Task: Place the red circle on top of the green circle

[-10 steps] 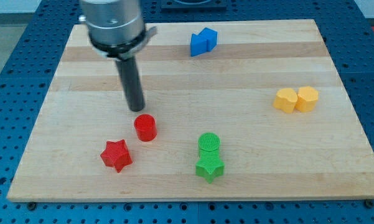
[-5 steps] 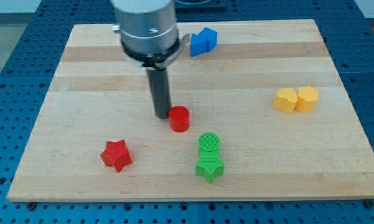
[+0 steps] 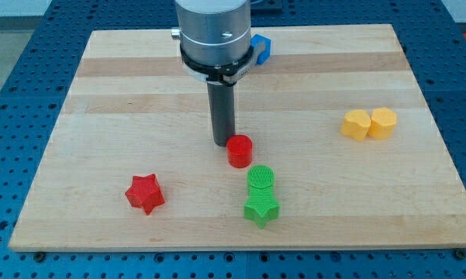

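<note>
The red circle (image 3: pixel 239 150) lies on the wooden board, just above and to the left of the green circle (image 3: pixel 260 178), with a small gap between them. The green circle touches a green star (image 3: pixel 260 208) below it. My tip (image 3: pixel 222 142) stands at the red circle's upper left edge, touching or nearly touching it.
A red star (image 3: pixel 145 193) lies at the view's lower left. Two yellow blocks (image 3: pixel 369 124) sit side by side at the view's right. A blue block (image 3: pixel 262 46) at the view's top is partly hidden behind the arm. The board's bottom edge (image 3: pixel 240 247) is near the green star.
My tip has moved to the view's right and slightly down. The red circle has slid right with it, from near the red star to just above the green circle.
</note>
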Controlling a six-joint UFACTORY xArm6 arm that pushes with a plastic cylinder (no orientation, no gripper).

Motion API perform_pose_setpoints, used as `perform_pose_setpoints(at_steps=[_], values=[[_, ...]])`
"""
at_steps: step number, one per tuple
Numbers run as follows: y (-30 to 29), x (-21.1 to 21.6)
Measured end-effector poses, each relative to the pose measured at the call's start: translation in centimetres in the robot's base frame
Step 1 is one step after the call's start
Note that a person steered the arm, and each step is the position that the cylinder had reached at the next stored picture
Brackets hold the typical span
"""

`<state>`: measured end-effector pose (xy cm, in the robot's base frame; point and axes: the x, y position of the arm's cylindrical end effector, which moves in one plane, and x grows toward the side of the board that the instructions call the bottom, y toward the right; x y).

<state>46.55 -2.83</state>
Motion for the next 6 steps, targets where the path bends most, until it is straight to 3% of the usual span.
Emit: perform_pose_setpoints(at_steps=[6], values=[[3.4, 1.0]])
